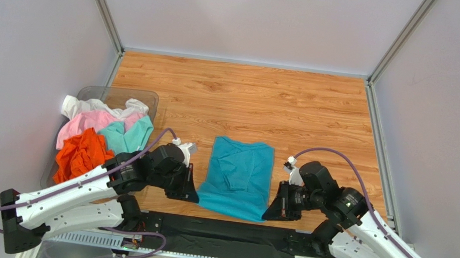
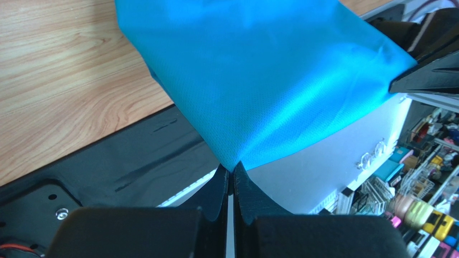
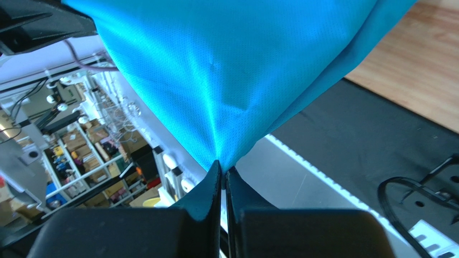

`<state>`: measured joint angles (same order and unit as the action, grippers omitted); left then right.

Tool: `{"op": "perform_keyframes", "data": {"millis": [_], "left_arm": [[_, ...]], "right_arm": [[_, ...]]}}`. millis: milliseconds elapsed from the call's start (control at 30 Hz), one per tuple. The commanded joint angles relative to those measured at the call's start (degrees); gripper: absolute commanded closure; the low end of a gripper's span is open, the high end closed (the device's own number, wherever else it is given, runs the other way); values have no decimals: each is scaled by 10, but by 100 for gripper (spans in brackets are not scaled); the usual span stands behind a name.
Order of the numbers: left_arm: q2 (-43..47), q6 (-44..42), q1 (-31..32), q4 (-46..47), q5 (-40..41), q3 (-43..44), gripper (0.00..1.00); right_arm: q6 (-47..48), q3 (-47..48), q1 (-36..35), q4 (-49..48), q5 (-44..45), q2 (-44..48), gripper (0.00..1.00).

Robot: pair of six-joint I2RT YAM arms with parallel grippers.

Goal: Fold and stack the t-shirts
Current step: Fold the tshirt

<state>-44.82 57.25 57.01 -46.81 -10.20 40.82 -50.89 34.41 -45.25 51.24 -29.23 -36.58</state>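
1. Left hand [image 1: 193,193] is clamped on the near-left corner of the teal shirt [image 1: 238,175]. Its wrist view shows the fingertips together with cloth pinched between them.
2. Right hand [image 1: 271,210] is clamped the same way on the near-right corner.
3. The teal shirt sits mid-worktop [image 1: 249,99] toward the near edge and looks already narrowed into a strip. Its long axis runs from 6 to 12 o'clock. The hem at 6 o'clock is stretched between the two hands and raised off the surface, while the far end lies flat.
4. From either hand the rest of the shirt lies toward 12 o'clock. The left hand holds it at 7 o'clock and the right at 5 o'clock, so neither is nearer. I judge the coming move carries the hem along that axis to the far end. Both hands would need to travel level, or the fold will skew.
5. The orange shirt [image 1: 80,154], pink shirt [image 1: 87,122], white shirt [image 1: 102,106] and aqua shirt [image 1: 128,135] are heaped unfolded in a clear bin [image 1: 119,94] at 9 o'clock, so the task looks to be at an early stage.
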Motion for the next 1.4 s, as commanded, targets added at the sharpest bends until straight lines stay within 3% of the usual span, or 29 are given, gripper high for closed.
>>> {"op": "perform_keyframes", "data": {"millis": [0,267,433,633,833,1367], "left_arm": [[17,4,2,-56,-2,42,98],[-14,-14,2,-87,18,115,97],[-54,-40,-4,-48,49,130,97],[-97,-82,-58,37,-17,122,100],[-108,-105,-74,107,-34,125,100],[-163,-136,-163,124,-57,129,100]], "right_arm": [[-34,35,-4,36,-57,9,100],[-47,84,-3,40,-38,-6,100],[-42,103,0,42,17,-33,100],[-29,119,10,41,94,-46,100],[-25,124,20,38,137,-31,100],[47,173,53,-22,189,-100,100]]}}
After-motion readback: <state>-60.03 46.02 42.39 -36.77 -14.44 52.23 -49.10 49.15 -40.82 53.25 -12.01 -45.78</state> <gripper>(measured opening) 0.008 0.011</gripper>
